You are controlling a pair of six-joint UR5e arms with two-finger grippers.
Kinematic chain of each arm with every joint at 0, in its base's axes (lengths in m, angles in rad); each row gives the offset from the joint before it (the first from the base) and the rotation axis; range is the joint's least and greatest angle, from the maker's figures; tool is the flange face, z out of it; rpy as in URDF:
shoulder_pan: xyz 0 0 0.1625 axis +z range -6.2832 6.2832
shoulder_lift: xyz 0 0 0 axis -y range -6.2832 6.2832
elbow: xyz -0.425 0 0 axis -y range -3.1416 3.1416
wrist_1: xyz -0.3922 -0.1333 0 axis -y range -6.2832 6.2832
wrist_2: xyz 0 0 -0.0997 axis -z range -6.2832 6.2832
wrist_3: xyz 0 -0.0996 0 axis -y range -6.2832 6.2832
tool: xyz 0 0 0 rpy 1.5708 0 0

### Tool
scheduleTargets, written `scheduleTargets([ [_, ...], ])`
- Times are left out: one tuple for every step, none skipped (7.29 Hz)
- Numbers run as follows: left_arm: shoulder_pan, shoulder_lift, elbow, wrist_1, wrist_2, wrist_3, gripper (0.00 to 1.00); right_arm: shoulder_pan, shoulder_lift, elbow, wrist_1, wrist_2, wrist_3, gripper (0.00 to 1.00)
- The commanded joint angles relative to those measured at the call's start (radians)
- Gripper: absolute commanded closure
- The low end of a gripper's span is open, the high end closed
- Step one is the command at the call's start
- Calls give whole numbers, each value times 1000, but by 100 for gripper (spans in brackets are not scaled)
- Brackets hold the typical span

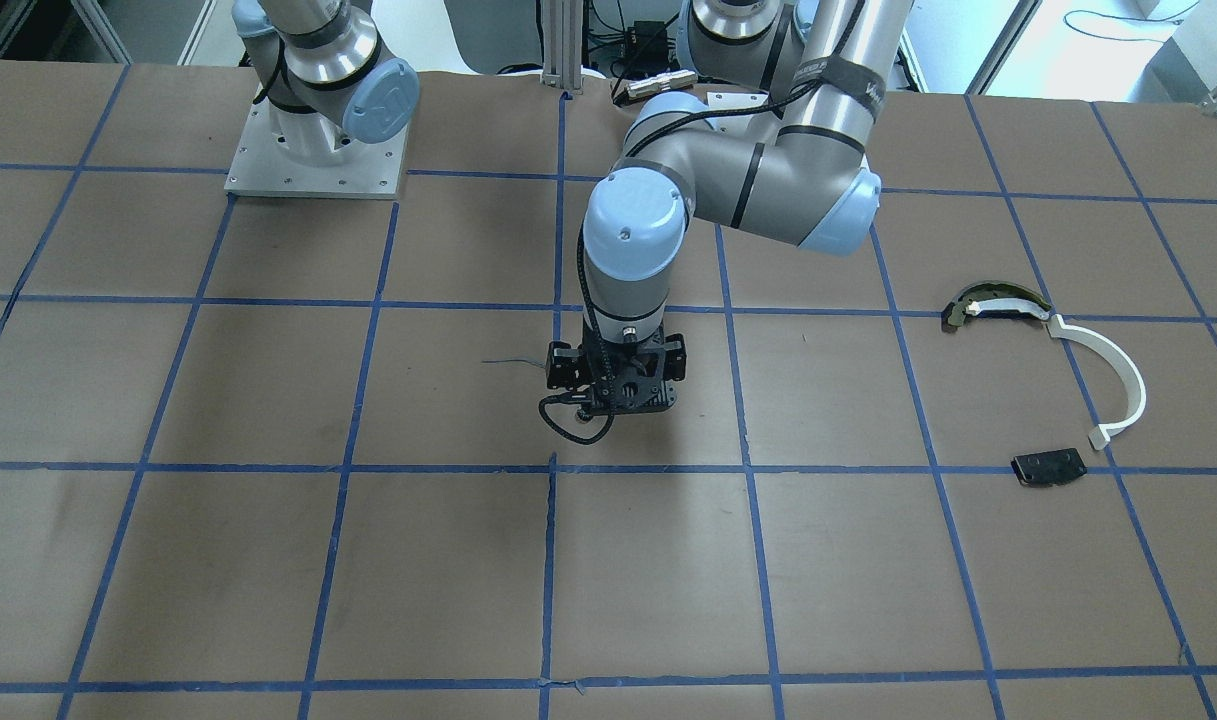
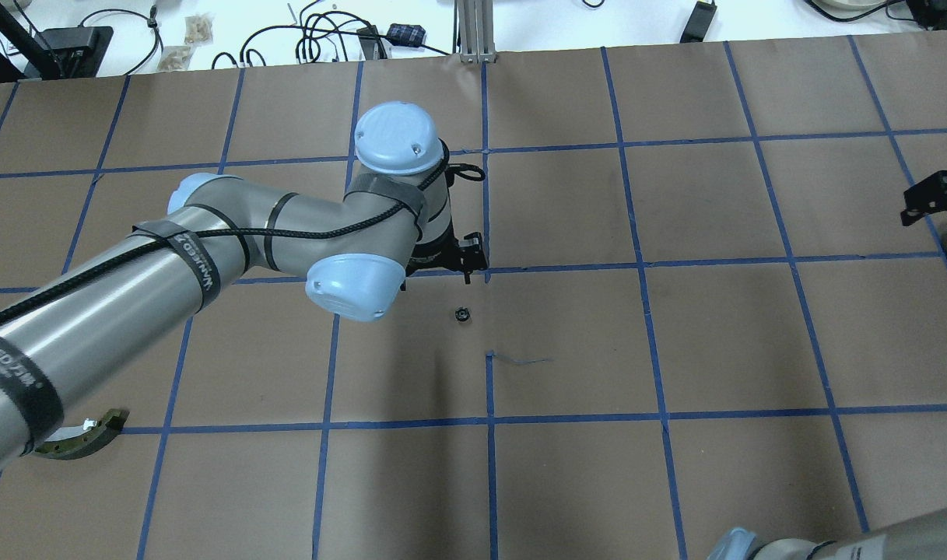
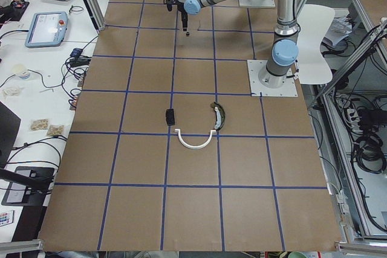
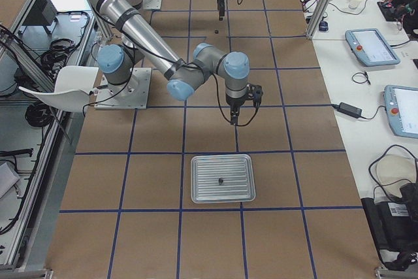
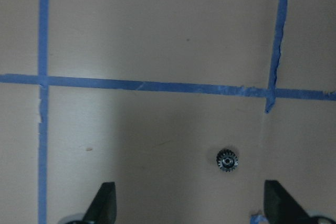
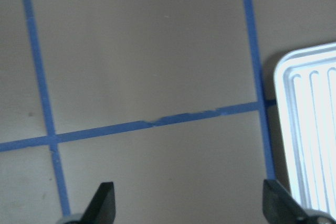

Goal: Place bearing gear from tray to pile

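The bearing gear (image 5: 227, 159) is a small dark toothed ring lying flat on the brown table (image 2: 675, 350). It also shows in the overhead view (image 2: 463, 315). My left gripper (image 5: 191, 205) hangs above it, open and empty, and the gear lies closer to one fingertip. In the front view the gear shows just below the left gripper (image 1: 613, 385). The pile lies apart: a white curved strip (image 1: 1108, 370), a dark arc piece (image 1: 993, 305) and a black plate (image 1: 1048, 467). My right gripper (image 6: 191, 205) is open and empty beside the metal tray (image 6: 310, 145).
The tray (image 4: 222, 161) holds one small dark part (image 4: 221, 180). The right gripper (image 4: 234, 119) hangs just past the tray's far edge. Blue tape lines grid the table. Cables and tablets lie beyond the table's operator-side edge.
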Motion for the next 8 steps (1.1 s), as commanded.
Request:
scheduleTargets([
  [-24, -74, -1, 65, 2, -18, 0, -113, 102, -105, 45, -17, -53, 0],
  [-25, -96, -1, 87, 2, -24, 0, -154, 170, -197, 119, -40, -93, 0],
  [-30, -106, -3, 89, -2, -55, 0, -166, 234, -254, 121, -44, -128, 0],
  [-31, -108, -3, 89, -2, -62, 0, -166, 282, -271, 110, -41, -161, 0],
  [-33, -113, -8, 89, 1, -47, 9, -166, 310, -274, 60, -44, -193, 0],
  [-34, -116, -11, 89, -2, -45, 17, -168, 331, -273, 26, -92, -205, 0],
  [-34, -122, -18, 89, -7, -41, 18, -170, 341, -273, 20, -149, -202, 0],
  [-37, -122, -23, 89, -8, -42, 17, -171, 345, -273, 20, -154, -198, 0],
])
